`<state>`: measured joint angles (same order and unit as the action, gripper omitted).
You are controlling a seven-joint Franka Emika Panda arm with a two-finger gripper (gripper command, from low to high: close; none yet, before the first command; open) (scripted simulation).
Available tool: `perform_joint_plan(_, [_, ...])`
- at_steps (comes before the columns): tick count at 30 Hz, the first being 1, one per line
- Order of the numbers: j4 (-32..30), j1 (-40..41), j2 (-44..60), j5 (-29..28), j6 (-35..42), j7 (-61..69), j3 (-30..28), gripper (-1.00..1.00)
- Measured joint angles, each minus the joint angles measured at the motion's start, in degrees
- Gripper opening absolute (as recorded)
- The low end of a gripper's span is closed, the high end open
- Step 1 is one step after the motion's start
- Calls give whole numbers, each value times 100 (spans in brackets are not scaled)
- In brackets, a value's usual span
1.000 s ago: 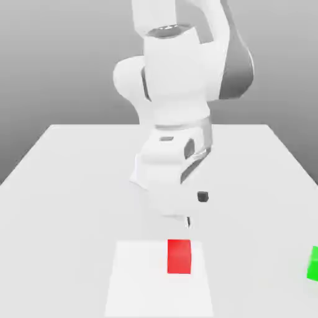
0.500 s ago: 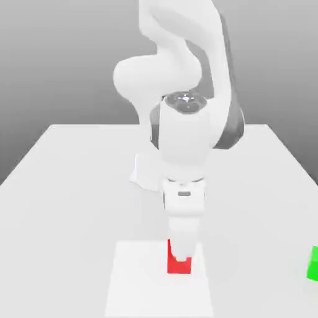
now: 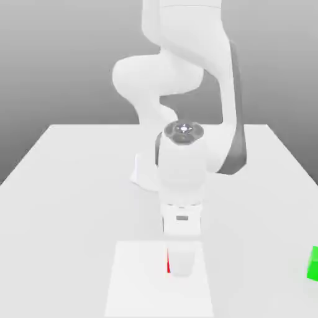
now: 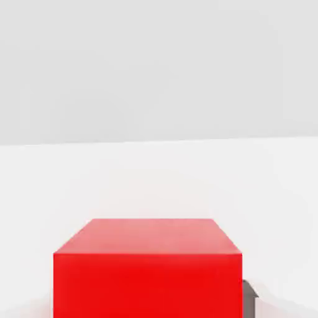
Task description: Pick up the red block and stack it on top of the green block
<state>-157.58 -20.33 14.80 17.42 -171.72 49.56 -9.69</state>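
My white gripper (image 3: pixel 181 267) is lowered straight down over the red block (image 3: pixel 168 264), which rests on the table near the front. In the exterior view only a thin red sliver shows to the left of the hand. The hand view has the red block (image 4: pixel 148 273) very close, with a dark fingertip (image 4: pixel 249 299) pressed against one of its sides. The gripper is shut on the block. The green block (image 3: pixel 313 263) sits on the table at the far edge of the exterior view's right, well apart from the gripper.
A brighter white square patch (image 3: pixel 136 282) marks the table (image 3: pixel 68 186) under the red block. The arm's base (image 3: pixel 146 177) stands behind it at mid-table. Open tabletop lies between the gripper and the green block.
The hand has dropped from above the table onto the red block, hiding nearly all of it, and its fingers have closed on the block's sides. The green block stayed put.
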Motion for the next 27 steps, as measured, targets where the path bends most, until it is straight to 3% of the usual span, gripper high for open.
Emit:
perform_joint_plan(9, [-60,-498,-763,-1009,585,-714,-749,-100])
perform_joint_plan(18, [-232,-508,-1438,-1717,1128,-1252,-930,-100])
perform_joint_plan(21, [125,-377,-1379,-1932,1404,-1383,-657,-100])
perform_joint_plan(27, [1319,-1591,-881,-1990,2072,-1342,91,-100])
